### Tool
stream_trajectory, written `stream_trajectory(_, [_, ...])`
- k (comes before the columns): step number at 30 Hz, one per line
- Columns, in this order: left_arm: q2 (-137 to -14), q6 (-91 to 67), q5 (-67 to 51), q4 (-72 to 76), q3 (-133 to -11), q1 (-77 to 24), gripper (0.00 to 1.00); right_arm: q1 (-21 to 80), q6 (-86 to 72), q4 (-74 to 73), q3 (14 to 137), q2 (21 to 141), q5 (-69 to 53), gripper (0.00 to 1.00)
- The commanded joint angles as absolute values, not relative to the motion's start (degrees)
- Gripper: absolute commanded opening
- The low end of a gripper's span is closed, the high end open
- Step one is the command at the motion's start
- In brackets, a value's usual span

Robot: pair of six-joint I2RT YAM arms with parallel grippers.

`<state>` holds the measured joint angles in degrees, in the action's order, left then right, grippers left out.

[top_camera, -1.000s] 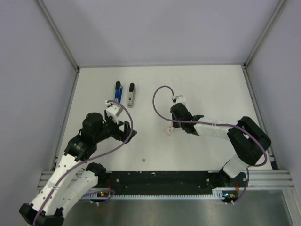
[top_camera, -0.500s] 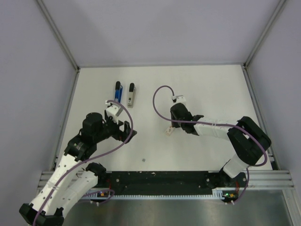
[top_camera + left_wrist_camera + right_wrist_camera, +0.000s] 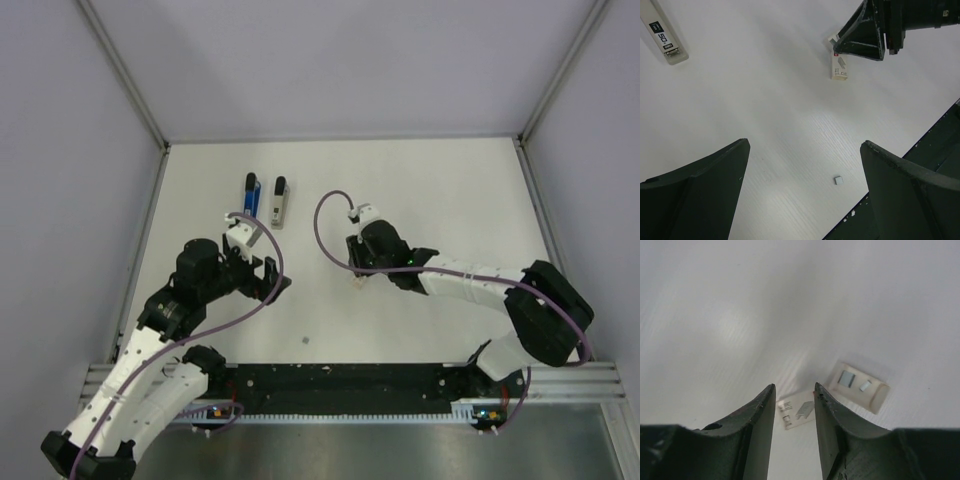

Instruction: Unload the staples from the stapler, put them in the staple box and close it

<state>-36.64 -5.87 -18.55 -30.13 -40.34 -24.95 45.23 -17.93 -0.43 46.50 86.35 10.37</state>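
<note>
The blue stapler with black ends lies at the back left of the table, far from both grippers. A grey-white bar with a black end lies just right of it and also shows in the left wrist view. My right gripper is mid-table, its jaws a narrow gap apart, right over a small whitish labelled block. A whitish tray piece lies beside it. My left gripper is wide open and empty above bare table.
A tiny grey square lies on the table near the black front rail. The whitish block lies under the right gripper's fingers. Grey walls enclose the table on three sides.
The right arm's wrist has swung left and risen a little, with its fingertips staying at the whitish block. The left arm and the stapler have not moved.
</note>
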Motion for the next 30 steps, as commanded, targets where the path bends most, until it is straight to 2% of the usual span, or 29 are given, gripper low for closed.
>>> stream_trajectory(1, [-36.2,-5.6,-17.7,-28.8,-40.4,-24.7,0.98,50.0,-10.9,0.1,48.3,82.8,4.1,0.38])
stream_trajectory(10, [-33.1,-6.4,-13.0,-29.0,-40.4,-24.8,0.99,57.8,-7.4,-1.8,47.9,81.0,-7.0,0.39])
stream_trajectory(18, [-32.3,-7.0,-11.1,-29.1,-40.8,-24.8,0.99,62.2,-9.3,4.7,43.0,82.4,-13.3,0.37])
stream_trajectory(30, [-30.1,-8.8,-10.3,-31.3,-41.9,-24.7,0.99,68.5,-10.7,5.4,44.9,88.1,-15.3,0.38])
